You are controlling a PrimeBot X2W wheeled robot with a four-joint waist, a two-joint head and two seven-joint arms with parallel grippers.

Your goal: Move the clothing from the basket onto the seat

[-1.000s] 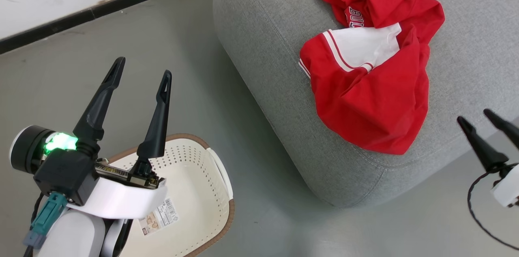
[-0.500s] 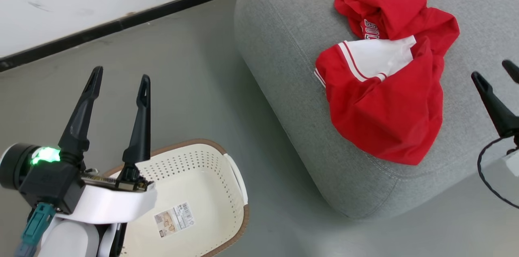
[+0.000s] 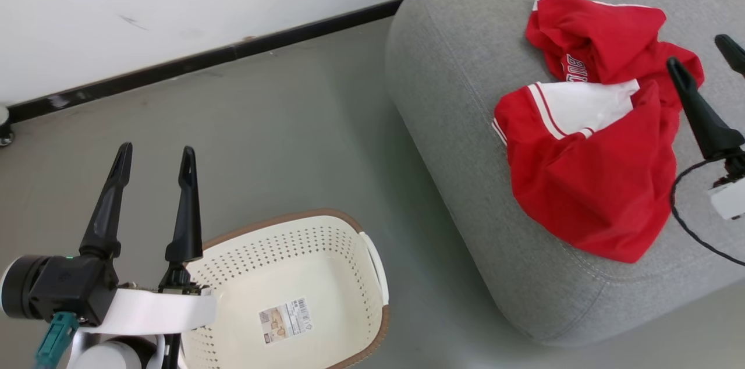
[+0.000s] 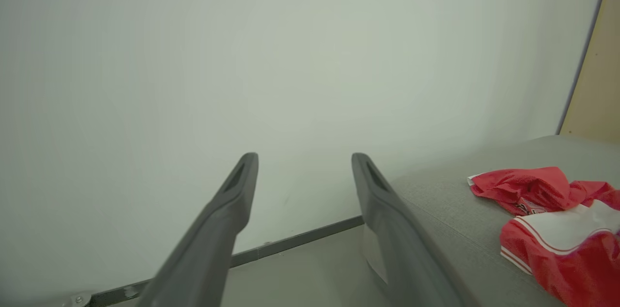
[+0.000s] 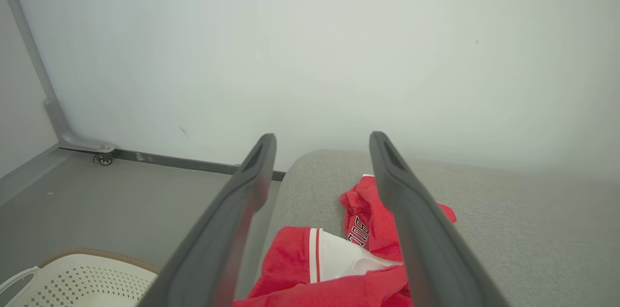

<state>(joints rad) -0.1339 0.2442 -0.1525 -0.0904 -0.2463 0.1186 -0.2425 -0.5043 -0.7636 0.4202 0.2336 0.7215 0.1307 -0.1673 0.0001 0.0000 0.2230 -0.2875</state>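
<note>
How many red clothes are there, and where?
2. Both lie on the grey sofa, overlapping: a crumpled garment with white lettering farther back, and a garment with a white panel nearer the front edge. The basket looks empty; more could hide in the folds.

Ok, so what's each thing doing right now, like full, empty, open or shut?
Oval cream perforated plastic basket: empty, upright.
Red white-striped fabric clothing: crumpled heap, out of the basket.
Grey woven-fabric sofa: carrying the clothing.
Left gripper: open, empty.
Right gripper: open, empty.

Bright, even, soft-shadowed light; both wrist views show blurred near foregrounds.
</note>
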